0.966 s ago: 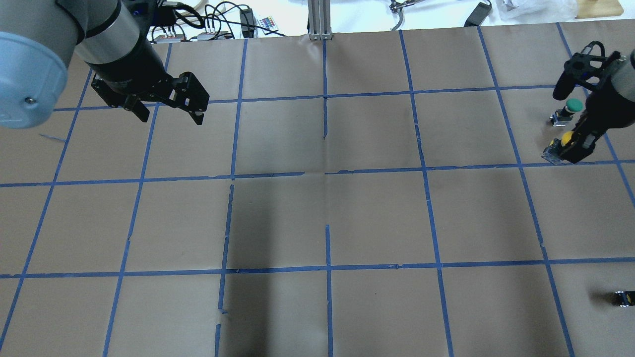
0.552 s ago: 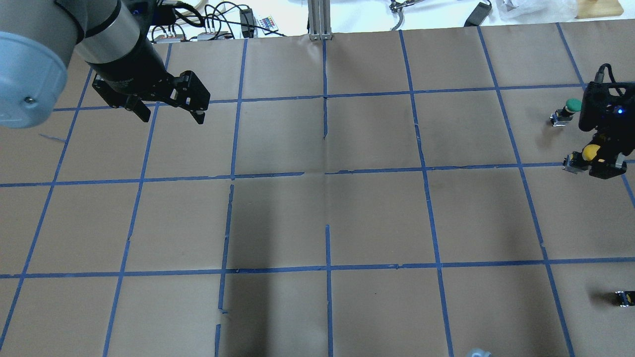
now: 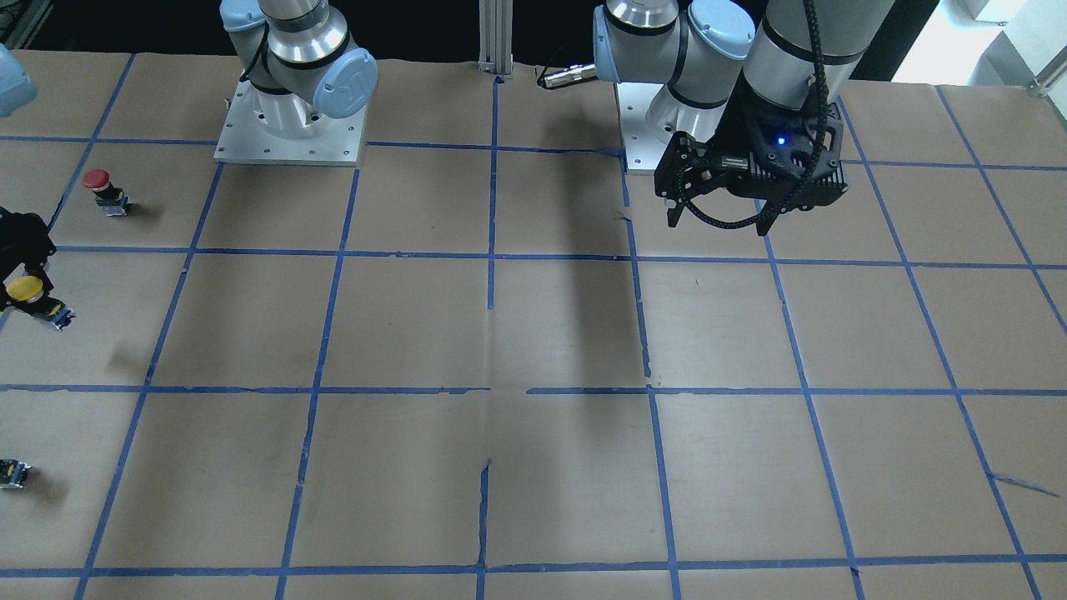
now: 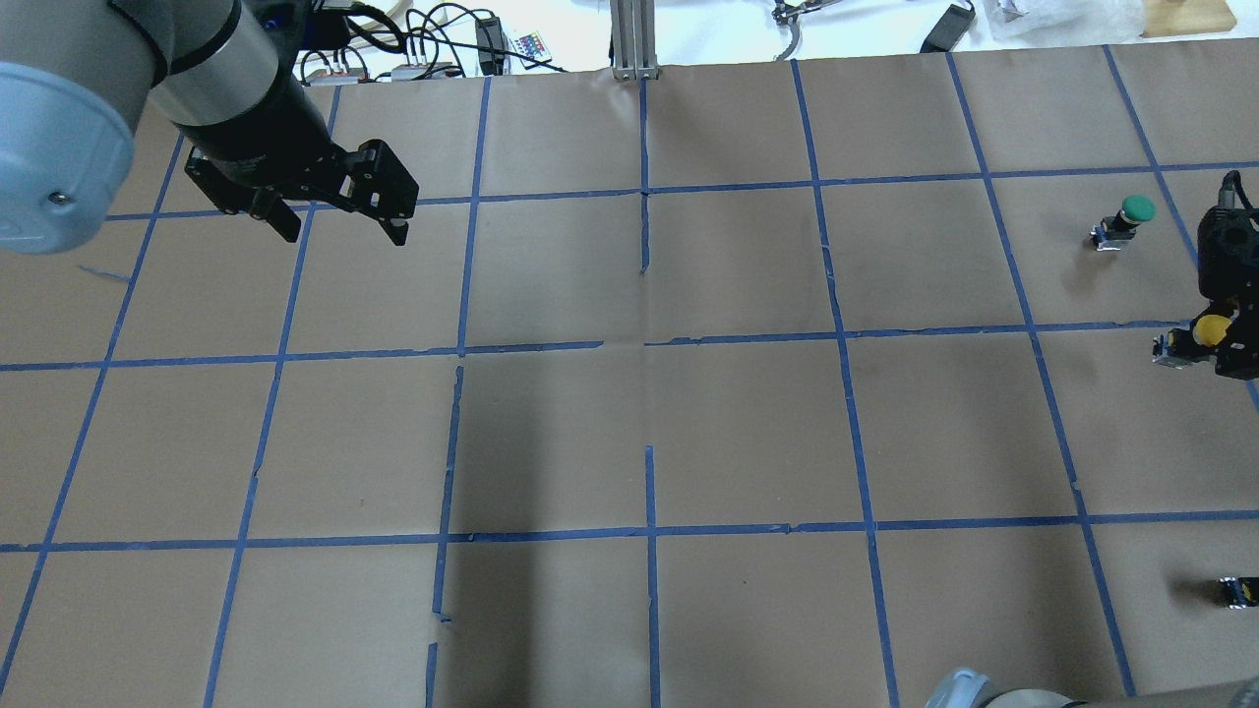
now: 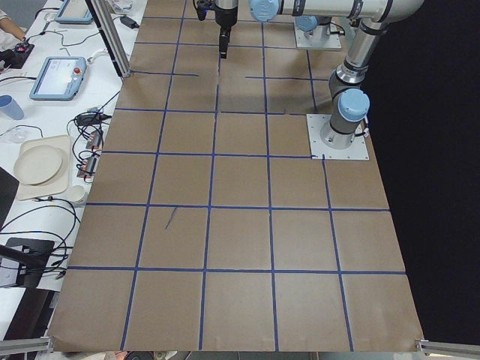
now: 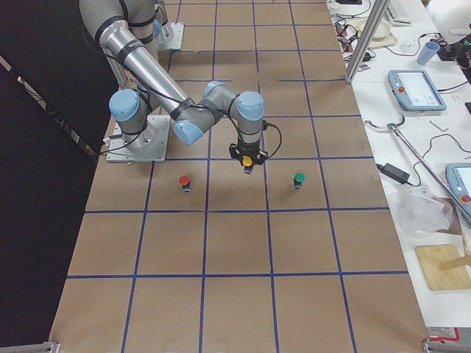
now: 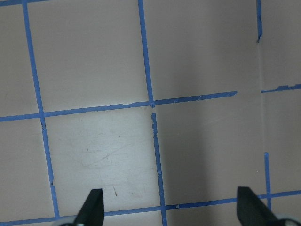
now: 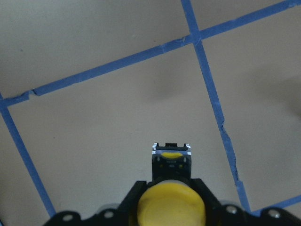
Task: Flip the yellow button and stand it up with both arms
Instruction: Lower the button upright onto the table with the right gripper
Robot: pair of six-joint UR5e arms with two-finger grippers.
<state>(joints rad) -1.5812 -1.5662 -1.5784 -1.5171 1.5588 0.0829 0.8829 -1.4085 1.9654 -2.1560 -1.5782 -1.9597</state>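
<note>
My right gripper (image 4: 1218, 339) is shut on the yellow button (image 4: 1208, 331) at the table's right edge. In the right wrist view the fingers (image 8: 134, 200) clamp the yellow cap (image 8: 171, 207), and the black body (image 8: 171, 162) points away from the camera toward the table. The button hangs a little above the paper; it also shows in the front-facing view (image 3: 25, 289) and the right side view (image 6: 248, 159). My left gripper (image 4: 339, 224) is open and empty, high over the far left of the table (image 3: 718, 223), its two fingertips wide apart (image 7: 94, 207).
A green-capped button (image 4: 1131, 214) stands beyond the right gripper. A red-capped button (image 3: 98, 179) stands on the robot's side of it (image 6: 184, 181). A small black piece (image 4: 1236, 591) lies at the frame's right edge. Brown paper with a blue tape grid (image 4: 649, 344) covers the table.
My right gripper has carried the yellow button to the right and lowered it. The left arm has not moved.
</note>
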